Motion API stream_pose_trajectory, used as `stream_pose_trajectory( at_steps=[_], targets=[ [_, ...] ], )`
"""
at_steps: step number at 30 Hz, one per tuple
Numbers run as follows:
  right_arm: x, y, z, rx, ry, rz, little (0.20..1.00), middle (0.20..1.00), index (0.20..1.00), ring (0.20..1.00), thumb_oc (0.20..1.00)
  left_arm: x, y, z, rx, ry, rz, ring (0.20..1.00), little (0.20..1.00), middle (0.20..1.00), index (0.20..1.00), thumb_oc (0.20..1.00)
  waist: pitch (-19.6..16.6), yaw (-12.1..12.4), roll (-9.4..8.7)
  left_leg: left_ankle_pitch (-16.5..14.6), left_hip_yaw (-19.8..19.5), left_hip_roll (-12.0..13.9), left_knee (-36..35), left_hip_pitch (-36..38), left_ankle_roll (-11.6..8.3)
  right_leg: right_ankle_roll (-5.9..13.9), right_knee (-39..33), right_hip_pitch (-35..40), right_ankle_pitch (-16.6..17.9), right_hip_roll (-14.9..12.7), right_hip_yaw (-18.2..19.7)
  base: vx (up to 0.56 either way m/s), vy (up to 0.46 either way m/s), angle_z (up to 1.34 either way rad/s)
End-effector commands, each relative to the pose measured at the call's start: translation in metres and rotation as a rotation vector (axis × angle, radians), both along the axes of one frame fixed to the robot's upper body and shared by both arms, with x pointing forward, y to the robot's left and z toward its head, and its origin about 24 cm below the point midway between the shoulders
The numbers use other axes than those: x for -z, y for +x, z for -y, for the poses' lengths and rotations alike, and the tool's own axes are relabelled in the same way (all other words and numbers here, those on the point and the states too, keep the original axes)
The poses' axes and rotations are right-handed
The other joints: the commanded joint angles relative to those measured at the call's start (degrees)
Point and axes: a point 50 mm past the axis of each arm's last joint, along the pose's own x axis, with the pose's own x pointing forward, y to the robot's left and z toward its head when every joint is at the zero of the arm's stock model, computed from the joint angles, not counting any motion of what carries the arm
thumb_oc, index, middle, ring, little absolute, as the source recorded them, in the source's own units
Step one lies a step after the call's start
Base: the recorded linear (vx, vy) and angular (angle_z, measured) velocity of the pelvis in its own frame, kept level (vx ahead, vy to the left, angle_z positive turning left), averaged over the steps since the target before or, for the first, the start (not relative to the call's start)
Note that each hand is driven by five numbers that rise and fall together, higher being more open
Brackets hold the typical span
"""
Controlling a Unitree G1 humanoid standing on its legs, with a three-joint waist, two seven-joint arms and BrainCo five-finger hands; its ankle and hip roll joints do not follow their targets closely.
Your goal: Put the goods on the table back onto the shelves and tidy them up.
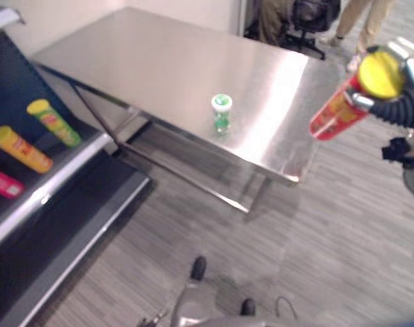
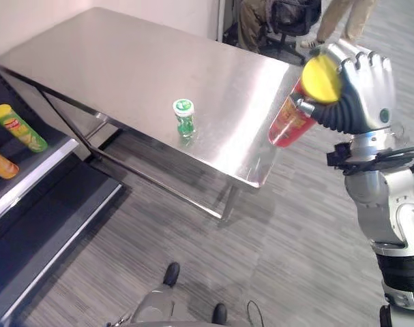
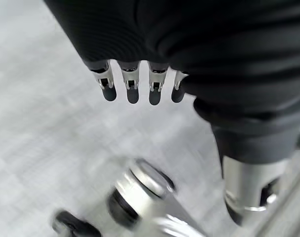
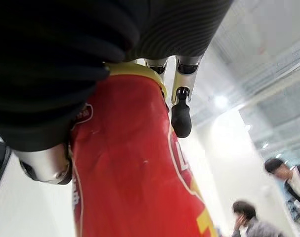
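Your right hand (image 2: 357,88) has its fingers (image 4: 181,116) curled tight round a red tube with a yellow lid (image 2: 299,109), held up in the air just off the table's near right corner, lid end toward the camera. The left hand (image 3: 140,59) hangs down by the floor, fingers straight and relaxed, nothing in it.

So I'd say you're mid-carry: tube lifted, not shelved yet. Next you'll probably need to swing well over to the left, where the shelf (image 1: 50,187) sits, and stand the tube upright beside the others: a green tube (image 1: 54,122), a yellow tube (image 1: 21,149) and a pink one (image 1: 3,182) already stand there.

One small green bottle with a white cap (image 1: 222,112) stands upright on the table (image 1: 159,61), near the front edge, so that's left for later. The table is bare shiny steel; the floor is grey plank. People are standing by an office chair (image 2: 288,20) past the far end.
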Motion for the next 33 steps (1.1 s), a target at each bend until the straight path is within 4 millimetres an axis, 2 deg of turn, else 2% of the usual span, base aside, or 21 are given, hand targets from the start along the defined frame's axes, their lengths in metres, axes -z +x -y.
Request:
stream_pose_trajectory(
  at_steps=[1,3,7,8,10,12,13,14,15,17,20,22,23,24,25,26,27,30,31,32,33],
  targets=[
    [-0.015,-0.029,0.006,-0.029,0.056,0.167,0.200,0.200,0.200,0.200,0.200,0.000,0.020,-0.003,0.120,0.012,-0.011,1.000,1.000,1.000,1.000,1.000,-5.9,-2.0,-4.81,1.3,4.5,2.1,4.9,8.5,1.90,4.84,-5.9,-2.9,4.1,-6.2,-4.8,-0.20,-0.047,0.64],
    [-0.015,-0.030,0.007,-0.027,0.057,0.165,0.200,0.200,0.200,0.200,0.200,0.000,0.020,-0.003,0.123,0.013,-0.013,1.000,1.000,1.000,1.000,1.000,-6.1,-2.0,-4.74,1.0,4.3,2.3,4.7,8.7,1.81,4.87,-5.9,-2.7,3.7,-6.0,-4.9,-0.12,-0.007,0.81],
    [-0.009,-0.043,0.010,-0.088,0.093,0.141,0.200,0.200,0.200,0.200,0.200,-0.001,0.041,0.004,0.226,0.009,0.049,1.000,1.000,1.000,1.000,1.000,-8.0,-6.9,-2.23,5.5,7.8,9.1,5.3,16.9,-1.68,5.68,-5.9,-7.2,6.3,-6.8,-9.7,-0.38,0.091,0.59],
    [-0.011,-0.042,0.009,-0.105,0.090,0.140,0.200,0.200,0.200,0.200,0.200,-0.003,0.057,0.010,0.294,0.009,0.097,1.000,1.000,1.000,1.000,1.000,-8.5,-8.2,-1.65,9.0,9.1,11.0,6.1,19.1,-3.67,6.28,-5.9,-9.9,8.5,-8.5,-12.1,-0.44,0.160,0.79],
    [-0.012,-0.041,0.010,-0.104,0.089,0.134,0.200,0.200,0.200,0.200,0.200,-0.004,0.062,0.013,0.324,0.005,0.112,1.000,1.000,1.000,1.000,1.000,-8.9,-8.9,-1.31,10.8,9.1,11.9,6.1,19.8,-4.48,6.53,-5.9,-10.9,9.2,-9.1,-13.0,-0.38,0.165,0.60],
    [-0.012,-0.035,0.011,-0.107,0.096,0.108,0.200,0.200,0.200,0.200,0.200,-0.006,0.077,0.026,0.412,-0.007,0.161,1.000,1.000,1.000,1.000,1.000,-9.5,-10.4,-0.76,14.6,8.5,13.9,6.1,23.0,-6.48,7.64,-5.1,-14.2,12.3,-12.1,-15.4,-0.59,0.270,1.17],
    [-0.012,-0.035,0.011,-0.107,0.095,0.108,0.200,0.200,0.200,0.200,0.200,-0.006,0.077,0.026,0.411,-0.008,0.162,1.000,1.000,1.000,1.000,1.000,-9.6,-10.6,-0.71,14.8,8.3,13.9,5.9,22.9,-6.52,7.69,-5.2,-14.2,12.4,-12.2,-15.6,-0.71,0.316,1.25],
    [-0.014,-0.033,0.010,-0.115,0.093,0.099,0.200,0.200,0.200,0.200,0.200,-0.007,0.082,0.035,0.439,-0.021,0.187,1.000,1.000,1.000,1.000,1.000,-9.8,-11.4,-0.24,15.1,7.1,14.2,4.5,23.5,-6.90,9.03,-4.9,-16.0,14.9,-14.4,-16.2,-0.53,0.216,0.89],
    [-0.015,-0.031,0.010,-0.129,0.105,0.102,0.200,0.200,0.200,0.200,0.200,-0.008,0.085,0.038,0.464,-0.024,0.199,1.000,1.000,1.000,1.000,1.000,-9.4,-11.3,0.11,12.4,6.7,13.8,3.9,23.2,-6.43,10.09,-4.4,-17.3,16.6,-15.5,-16.3,-0.69,0.278,0.57],
    [-0.013,-0.027,0.009,-0.131,0.111,0.083,0.200,0.200,0.200,0.200,0.200,-0.007,0.082,0.044,0.509,-0.047,0.192,1.000,1.000,1.000,1.000,1.000,-8.9,-11.7,0.27,1.7,8.6,13.0,0.7,25.0,-5.33,11.89,-4.5,-19.3,19.1,-18.0,-15.3,-0.54,0.232,0.78],
    [0.002,-0.027,0.017,-0.064,0.143,0.015,0.200,0.200,0.200,0.200,0.200,-0.009,0.086,0.033,0.523,-0.021,0.193,1.000,1.000,1.000,1.000,1.000,-6.2,-11.2,-2.43,-12.9,8.7,7.7,-1.3,24.5,-3.11,14.87,-5.5,-20.7,22.9,-24.5,-15.3,-0.63,0.280,1.01],
    [0.016,-0.030,0.017,-0.093,0.205,-0.027,0.200,0.200,0.200,0.200,0.200,-0.008,0.076,0.021,0.515,0.015,0.154,1.000,1.000,1.000,1.000,1.000,-4.8,-10.5,-4.08,-15.0,8.7,4.1,-1.3,25.3,-1.48,15.08,-5.9,-21.1,22.8,-26.2,-14.3,-0.61,0.237,1.06],
    [0.024,-0.025,0.017,-0.100,0.250,-0.045,0.200,0.200,0.200,0.200,0.200,-0.006,0.060,0.009,0.430,0.026,0.106,1.000,1.000,1.000,1.000,1.000,-3.5,-9.2,-4.41,-14.2,9.2,2.3,-1.3,24.5,0.24,14.80,-5.9,-20.7,21.0,-25.7,-13.5,-0.54,0.172,0.83],
    [0.024,-0.025,0.017,-0.102,0.251,-0.044,0.200,0.200,0.200,0.200,0.200,-0.006,0.061,0.008,0.428,0.028,0.107,1.000,1.000,1.000,1.000,1.000,-3.4,-9.5,-4.82,-13.9,9.0,1.9,-1.3,24.3,0.32,14.83,-5.9,-20.8,21.2,-26.1,-13.4,-0.63,0.269,0.54],
    [0.029,-0.025,0.016,-0.098,0.263,-0.066,0.200,0.200,0.200,0.200,0.200,-0.005,0.049,-0.001,0.348,0.036,0.086,1.000,1.000,1.000,1.000,1.000,-2.6,-9.2,-4.48,-12.6,7.4,-0.5,-1.3,22.4,2.46,12.51,-1.5,-16.7,17.5,-22.4,-8.7,-0.34,0.192,0.34],
    [0.029,-0.027,0.015,-0.101,0.256,-0.063,0.200,0.200,0.200,0.200,0.200,-0.005,0.043,-0.002,0.331,0.032,0.071,1.000,1.000,1.000,1.000,1.000,-2.7,-9.1,-4.28,-12.2,6.7,-1.4,-1.3,22.0,3.15,11.57,1.1,-15.4,15.1,-20.3,-6.2,-0.34,0.188,0.26],
    [0.029,-0.028,0.015,-0.100,0.257,-0.063,0.200,0.200,0.200,0.200,0.200,-0.005,0.043,-0.003,0.332,0.033,0.071,1.000,1.000,1.000,1.000,1.000,-2.7,-9.0,-4.55,-12.0,6.7,-1.7,-1.3,21.9,3.14,11.49,1.5,-15.8,15.0,-20.5,-5.9,-0.15,0.119,0.27],
    [0.031,-0.039,0.010,-0.171,0.277,-0.051,0.200,0.200,0.200,0.200,0.200,0.001,0.006,-0.001,0.261,-0.005,-0.049,1.000,1.000,1.000,1.000,1.000,-4.2,-9.4,-4.29,-10.0,4.9,-4.6,-1.3,19.7,5.33,8.70,8.8,-11.7,7.6,-11.4,-0.4,-0.17,0.117,0.38],
    [0.031,-0.039,0.010,-0.171,0.277,-0.051,0.200,0.200,0.200,0.200,0.200,0.001,0.006,-0.001,0.261,-0.005,-0.049,1.000,1.000,1.000,1.000,1.000,-4.2,-9.4,-4.29,-10.0,4.9,-4.6,-1.3,19.7,5.32,8.70,8.8,-11.7,7.6,-11.4,-0.4,-0.19,0.077,0.32],
    [0.034,-0.043,-0.002,-0.295,0.308,-0.088,0.200,0.200,0.200,0.200,0.200,0.002,-0.007,-0.001,0.233,-0.021,-0.098,1.000,1.000,1.000,1.000,1.000,-4.9,-9.5,-4.62,-8.3,4.0,-5.7,-1.3,18.1,6.12,7.21,12.5,-10.3,4.2,-6.0,2.7,-0.13,0.045,0.08],
    [0.037,-0.044,-0.008,-0.361,0.327,-0.112,0.200,0.200,0.200,0.200,0.200,0.002,-0.007,-0.001,0.233,-0.024,-0.100,1.000,1.000,1.000,1.000,1.000,-5.5,-9.4,-4.91,-8.2,3.3,-6.1,-1.3,17.4,6.38,6.59,13.6,-9.7,2.5,-3.6,4.5,-0.14,0.041,0.17]
  ],
)
